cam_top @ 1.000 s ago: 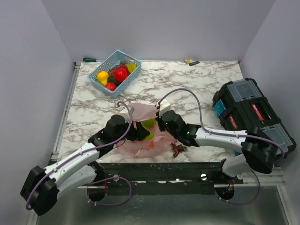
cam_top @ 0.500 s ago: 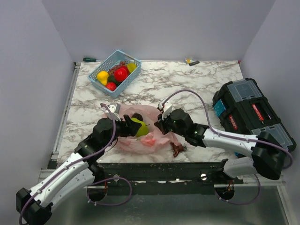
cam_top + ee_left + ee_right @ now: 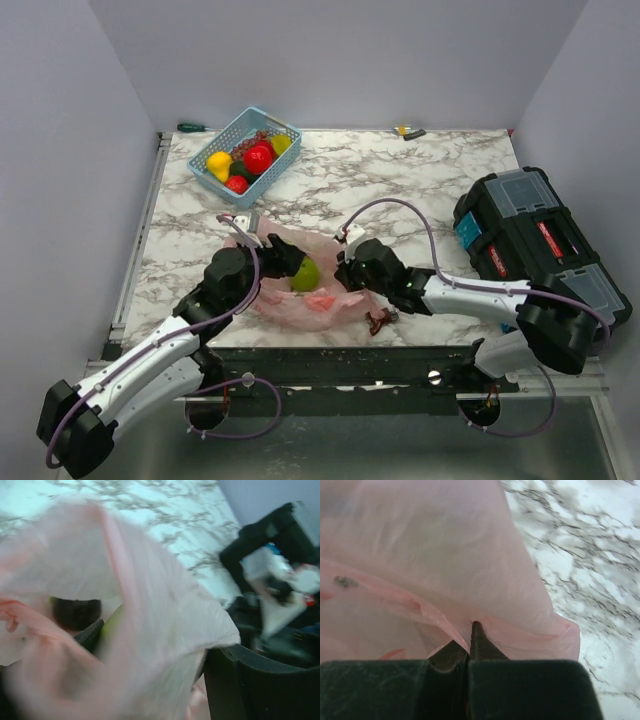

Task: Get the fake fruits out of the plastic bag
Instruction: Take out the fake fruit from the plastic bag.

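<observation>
Now | left end effector [image 3: 292, 266]: at green fruit [image 3: 306, 275] | right end effector [image 3: 470, 629]: pinching bag [image 3: 420, 555]

Blue basket [image 3: 222, 137], black toolbox [image 3: 530, 240], marble table [image 3: 400, 170], screwdriver [image 3: 190, 127]

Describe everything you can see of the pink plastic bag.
The pink plastic bag is thin, translucent, crinkled film, slumped on the marble table near its front edge. The right gripper is shut on a fold at its right side. The left gripper sits at its opening, beside a green fruit. A red shape shows at its near side.
</observation>
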